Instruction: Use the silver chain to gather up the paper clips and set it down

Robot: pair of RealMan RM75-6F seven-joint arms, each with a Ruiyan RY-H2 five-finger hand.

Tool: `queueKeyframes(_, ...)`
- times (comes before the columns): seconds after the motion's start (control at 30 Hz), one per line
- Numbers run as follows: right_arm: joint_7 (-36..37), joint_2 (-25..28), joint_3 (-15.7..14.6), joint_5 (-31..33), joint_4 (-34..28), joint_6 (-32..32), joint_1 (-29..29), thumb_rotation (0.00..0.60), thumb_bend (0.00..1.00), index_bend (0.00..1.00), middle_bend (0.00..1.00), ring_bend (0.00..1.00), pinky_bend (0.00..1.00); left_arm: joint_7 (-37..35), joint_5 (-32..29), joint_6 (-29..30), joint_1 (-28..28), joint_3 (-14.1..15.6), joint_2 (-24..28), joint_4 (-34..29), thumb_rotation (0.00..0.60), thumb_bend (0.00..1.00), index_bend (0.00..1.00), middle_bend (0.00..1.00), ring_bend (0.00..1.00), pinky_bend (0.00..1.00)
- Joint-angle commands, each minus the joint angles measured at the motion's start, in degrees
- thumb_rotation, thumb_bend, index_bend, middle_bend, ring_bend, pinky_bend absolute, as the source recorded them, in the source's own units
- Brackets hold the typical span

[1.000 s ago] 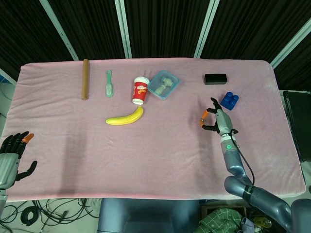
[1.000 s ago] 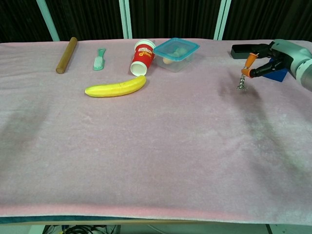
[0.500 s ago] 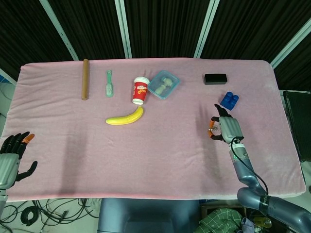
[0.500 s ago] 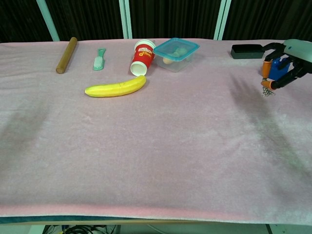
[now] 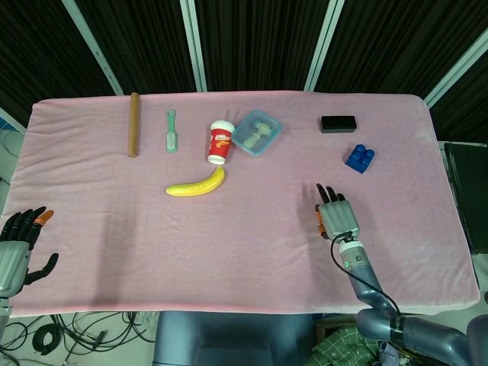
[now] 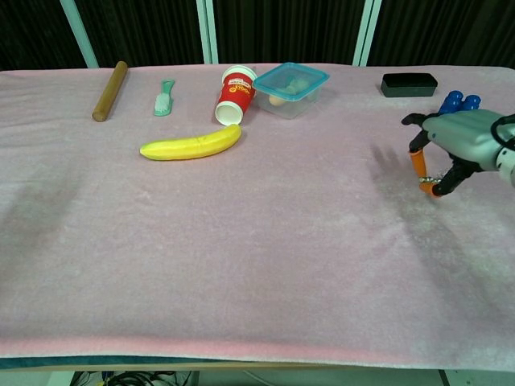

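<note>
My right hand (image 5: 337,219) (image 6: 457,145) hovers low over the pink cloth at the right, in front of the blue block. Its orange-tipped thumb and finger (image 6: 415,158) curve toward each other. The silver chain (image 6: 429,179) shows only as a faint glint pinched between them, and it no longer hangs below the hand. I cannot make out any paper clips on the chain or on the cloth. My left hand (image 5: 18,245) stays off the table's front left corner, fingers spread and holding nothing.
A blue block (image 5: 359,158) and a black box (image 5: 338,123) lie behind the right hand. Further left are a lidded container (image 5: 256,133), a red cup on its side (image 5: 219,142), a banana (image 5: 197,184), a green brush (image 5: 171,130) and a wooden rod (image 5: 134,123).
The right hand has come toward the front edge and down close to the cloth, turning palm down. The chain that dangled from its pinch no longer shows below it. The left hand is unmoved.
</note>
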Motion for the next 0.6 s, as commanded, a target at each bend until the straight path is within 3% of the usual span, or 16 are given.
queueKeyframes(0.03,-3.1,-2.4,-1.22,0.05,1.18,0.74,0.98,0.6,0.39,0.72,0.0,0.06,0.21,0.02,0.01,-0.01,-0.01,0.0,0.01,0.01,0.6,0.36,0.12,0.05,0.0,0.0)
queueKeyframes(0.3,-6.97,-5.94,-2.43,-2.46,4.23,2.98,1.71,0.6,0.38,0.69,0.0,0.06,0.21,-0.09,0.01,-0.01,-0.01,0.0,0.04,-0.04,0.6,0.36,0.12,0.05,0.0,0.0)
queueKeyframes(0.4,-8.56,-5.81,-2.61,-1.86,3.6,2.98,1.61,0.6,0.35,0.51,0.0,0.06,0.21,-0.05,-0.02,-0.08,-0.04,0.01,0.02,0.03,0.6,0.36,0.12,0.05,0.0,0.0)
queueKeyframes(0.47,-9.79,-5.4,-2.66,-0.9,2.53,2.61,1.58,0.6,0.32,0.31,0.0,0.06,0.21,-0.04,-0.04,-0.11,-0.05,0.0,0.01,0.03,0.6,0.36,0.12,0.05,0.0,0.0)
queueKeyframes(0.6,-13.33,-4.37,-2.65,1.34,-0.62,2.89,1.58,0.6,0.28,0.11,0.0,0.06,0.21,0.04,-0.09,-0.13,-0.06,0.0,0.02,-0.04,0.6,0.36,0.12,0.05,0.0,0.0)
